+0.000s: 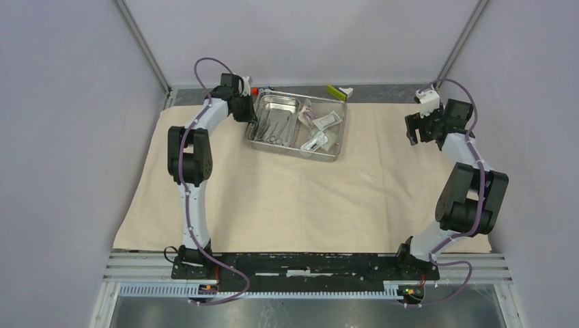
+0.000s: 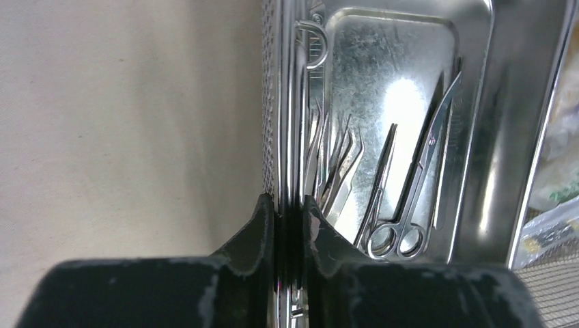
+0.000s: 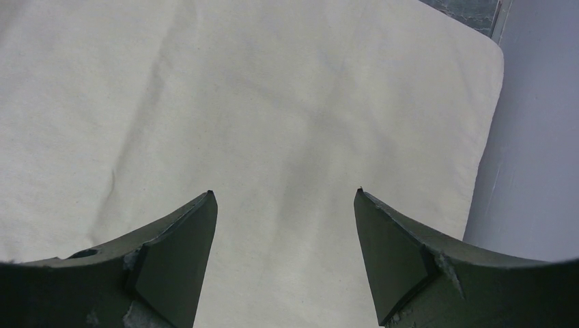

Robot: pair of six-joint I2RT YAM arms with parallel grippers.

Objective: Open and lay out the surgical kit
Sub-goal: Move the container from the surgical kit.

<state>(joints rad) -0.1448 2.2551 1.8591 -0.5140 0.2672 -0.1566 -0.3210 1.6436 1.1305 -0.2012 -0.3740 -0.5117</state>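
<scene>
The beige cloth wrap (image 1: 287, 198) lies spread flat on the table. The steel tray (image 1: 298, 153) stands on its far part, with the smaller inner tray (image 1: 276, 104) in its left half. The inner tray holds scissors (image 2: 403, 205), forceps (image 2: 341, 164) and other thin instruments. Sealed packets (image 1: 321, 123) lie in the right half. My left gripper (image 1: 249, 117) is shut on the tray's left rim (image 2: 290, 102), its tips (image 2: 288, 201) pinching the wall. My right gripper (image 1: 418, 130) is open and empty above the cloth's far right corner (image 3: 273, 89).
A yellow-green and white object (image 1: 339, 91) lies behind the tray's far right corner. A small orange piece (image 1: 255, 89) sits by its far left corner. Grey walls close in on both sides. The cloth's right edge (image 3: 481, 137) runs near the right wall.
</scene>
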